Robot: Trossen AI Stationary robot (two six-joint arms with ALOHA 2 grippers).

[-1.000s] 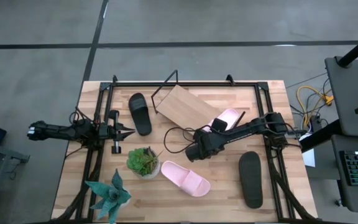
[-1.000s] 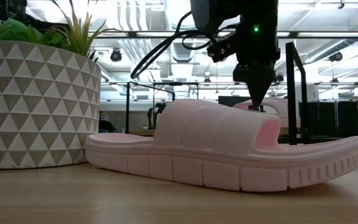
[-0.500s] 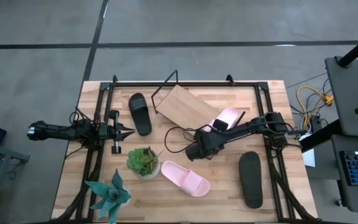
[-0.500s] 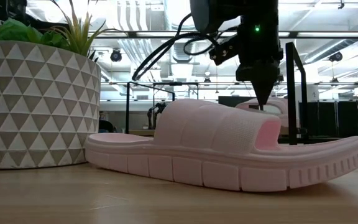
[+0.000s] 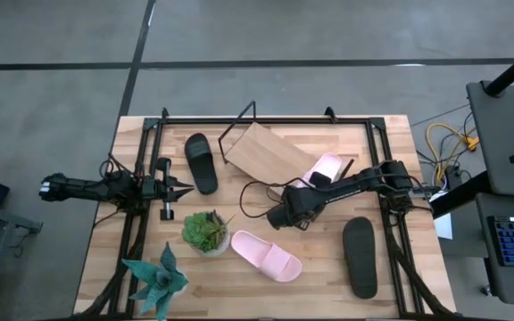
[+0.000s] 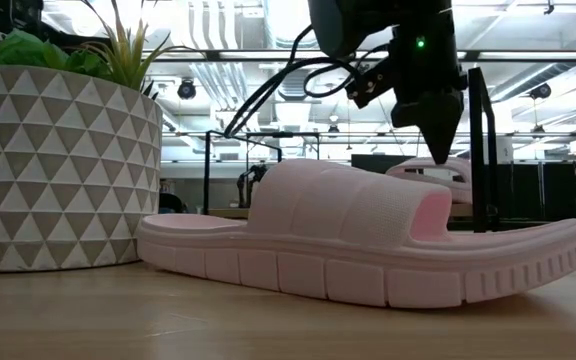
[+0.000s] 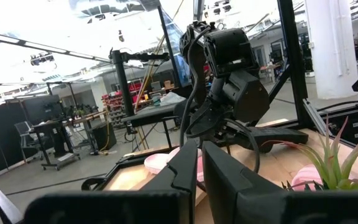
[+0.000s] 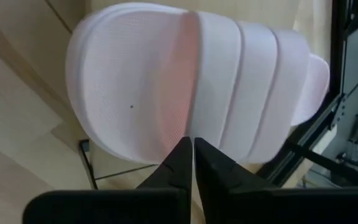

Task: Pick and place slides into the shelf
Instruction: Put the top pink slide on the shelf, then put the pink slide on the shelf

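A pale pink slide (image 5: 327,166) lies at the right end of the slanted wooden shelf (image 5: 255,150), beside its black wire frame. My right gripper (image 5: 318,180) points down, shut, right over this slide's strap (image 8: 229,81), with nothing between the fingers. A second pink slide (image 5: 266,254) lies sole down on the table near the front. One black slide (image 5: 201,162) lies left of the shelf, and another (image 5: 360,257) at the right front. My left gripper (image 5: 188,188) waits shut at the table's left. My right gripper's shut fingertips (image 6: 440,156) stand at the top of the pink slide's strap (image 6: 423,170), coming from above. I cannot tell whether they touch it.
A patterned pot with a green plant (image 5: 206,230) stands left of the near pink slide. A blue-green succulent (image 5: 154,276) stands at the front left. Black rails (image 5: 266,119) run along the table's far, left and right sides. A black cable (image 5: 252,198) loops below the shelf.
My right gripper has kept its height over the pink slide on the shelf and gone slightly toward the table's right edge. Its fingers have come together to a point. That slide stays on the shelf.
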